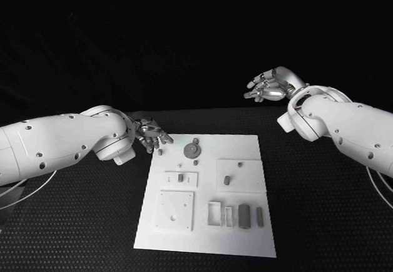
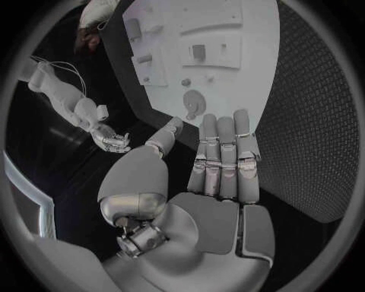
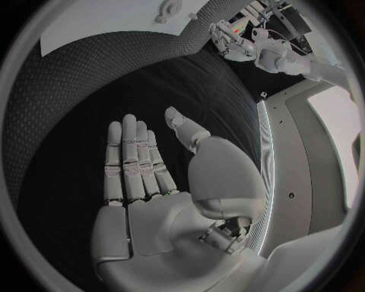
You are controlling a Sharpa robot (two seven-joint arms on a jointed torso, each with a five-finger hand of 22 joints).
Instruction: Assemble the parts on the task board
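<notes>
The white task board [image 1: 242, 195] lies in the middle of the black table. On it are grey parts: a round disc [image 1: 191, 150] near the far edge, a small block [image 1: 227, 180], and several upright bars [image 1: 243, 217] near the front. My left hand [image 1: 149, 134] hovers just off the board's far left corner, fingers apart, holding nothing. In the left wrist view the same left hand [image 2: 216, 164] has straight fingers over the board's [image 2: 251, 73] edge near the disc [image 2: 194, 99]. My right hand [image 1: 271, 85] is raised beyond the table's far side, open; its right hand [image 3: 140, 170] palm is bare.
A square recessed plate [image 1: 175, 210] sits at the board's front left. Black mat [image 1: 326, 220] surrounds the board on both sides. The table's far edge [image 1: 225, 110] runs just beyond the board.
</notes>
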